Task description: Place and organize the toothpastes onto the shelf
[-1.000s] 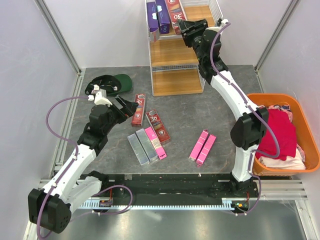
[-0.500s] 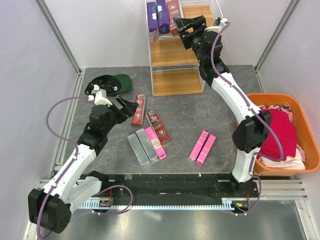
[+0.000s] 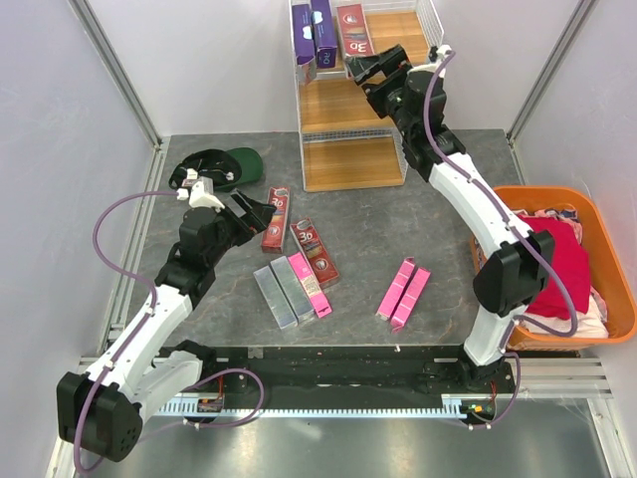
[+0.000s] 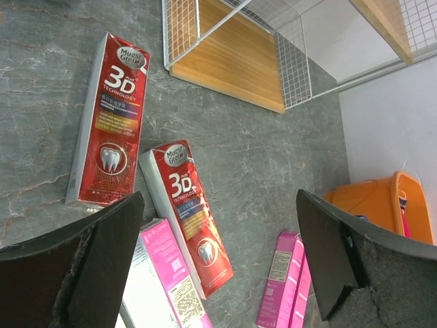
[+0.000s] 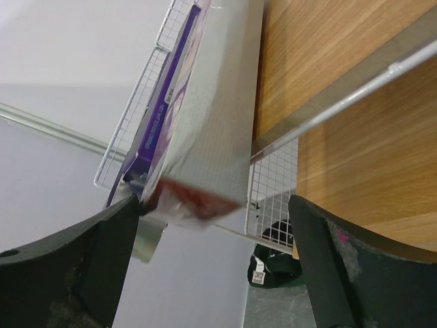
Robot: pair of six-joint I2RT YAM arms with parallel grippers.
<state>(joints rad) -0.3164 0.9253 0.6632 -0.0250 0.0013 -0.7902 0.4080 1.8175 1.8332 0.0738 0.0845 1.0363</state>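
Observation:
The shelf (image 3: pixel 350 105) stands at the back. On its top board lie two purple toothpastes (image 3: pixel 314 35) and a dark red one (image 3: pixel 353 28). My right gripper (image 3: pixel 374 68) hangs open just in front of that red carton, not touching it. In the right wrist view the carton's red end (image 5: pixel 198 198) sticks out past the shelf edge beside a purple carton (image 5: pixel 164 96), above my open right gripper (image 5: pixel 215 253). My left gripper (image 3: pixel 254 211) is open over the table next to a red carton (image 3: pixel 276 218). Another red (image 3: pixel 315 251), two silver-grey (image 3: pixel 282 294) and three pink cartons (image 3: pixel 403 292) lie on the table.
A green cap (image 3: pixel 227 166) lies at the back left of the table. An orange basket (image 3: pixel 609 261) full of cloth stands at the right edge. The left wrist view shows the shelf's bottom board (image 4: pixel 229 61) and both red cartons (image 4: pixel 109 119) below my open left gripper (image 4: pixel 218 239).
My right gripper has opened and let go of the dark red carton, which now lies on the top board. The gripper has drawn back a little. The left arm has not moved.

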